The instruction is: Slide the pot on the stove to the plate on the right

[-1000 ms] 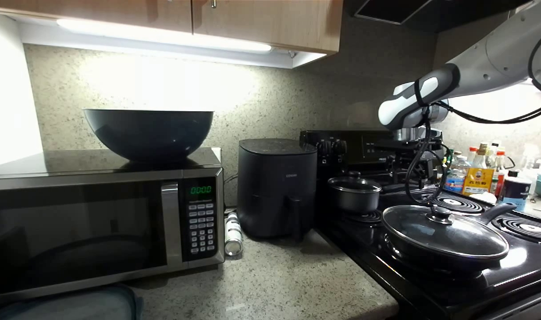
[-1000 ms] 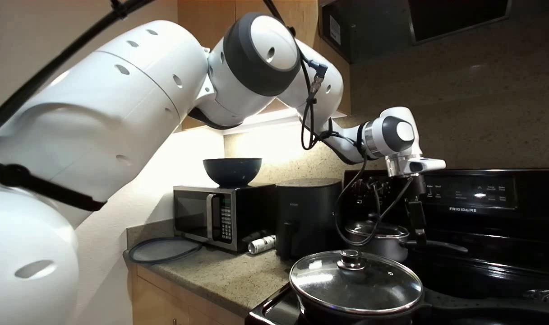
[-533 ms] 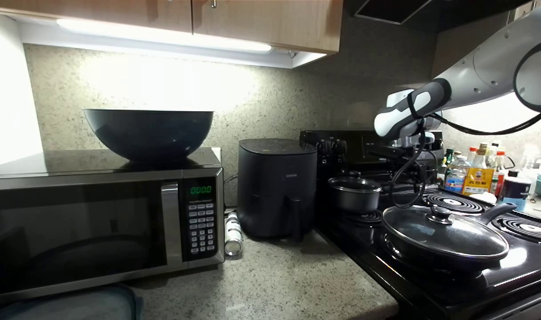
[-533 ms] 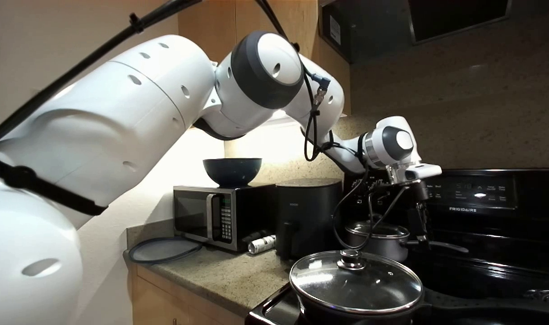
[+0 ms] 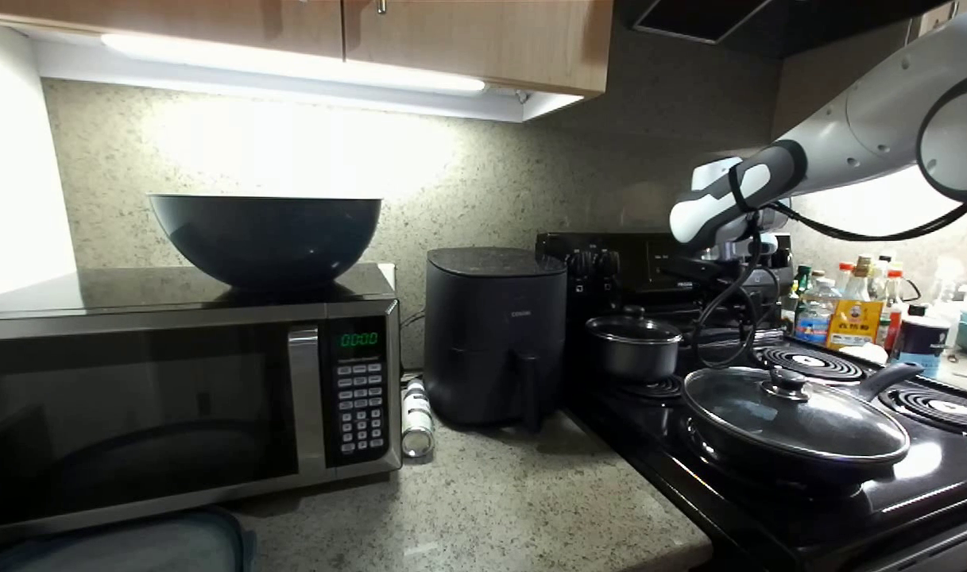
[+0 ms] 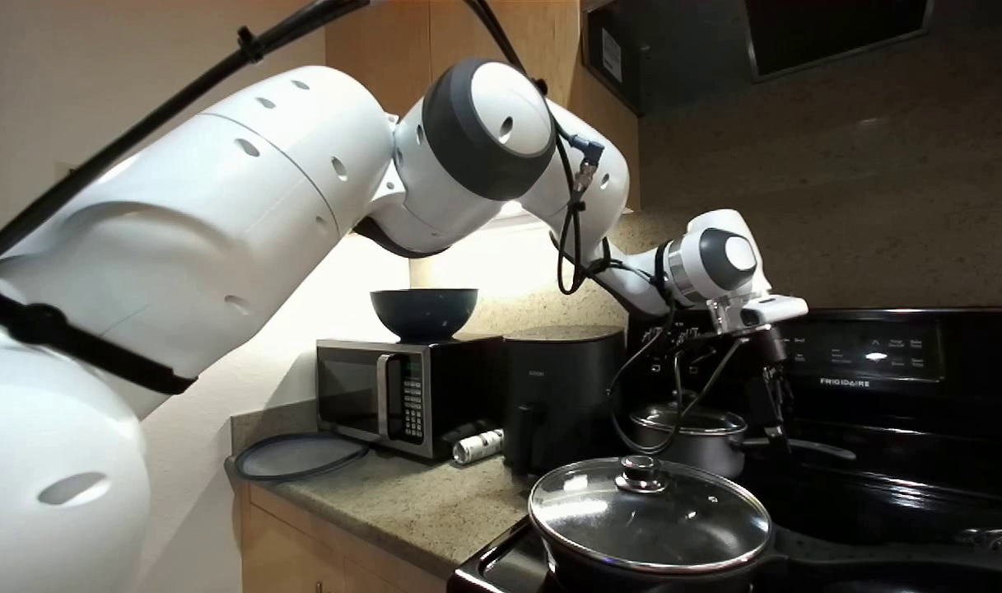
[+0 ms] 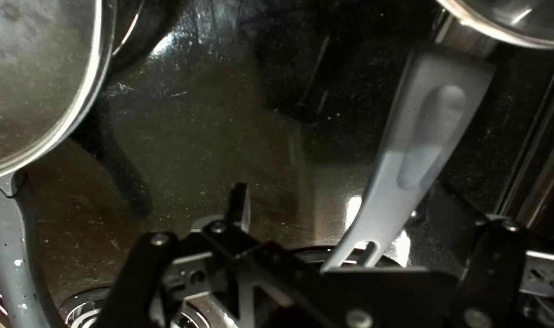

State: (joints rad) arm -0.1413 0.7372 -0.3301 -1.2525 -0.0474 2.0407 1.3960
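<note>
So far the pot [image 5: 636, 357] has not budged: it sits lidded on its burner [image 5: 655, 388] at the back of the stove [image 5: 646, 437], just where it was a second ago. What has changed is the arm [image 5: 841, 135]: over that second it has sunk and turned at the wrist, then all but stopped in the last half. That puts the fingers [image 7: 237, 205] at the pot's handle [image 7: 422, 146]. In the wrist view they stand spread wide with the handle running between them, and they grip nothing; whether either one touches it, I cannot tell.

To me this reads as the end of the approach, with the slide itself not begun. Closing firmly on the handle should come next. I make out no plate as such; my guess is that the coil [image 5: 810, 362] on the pot's handle side is meant.

The pan [image 5: 793, 421], in front of the pot, could get knocked if the slide swings wide. Near the pot, on its other side from the handle, stands the air fryer [image 5: 495, 342] on the worktop [image 5: 515, 492]. Farther from the pot are the microwave [image 5: 165, 397] and its bowl [image 5: 268, 238].
</note>
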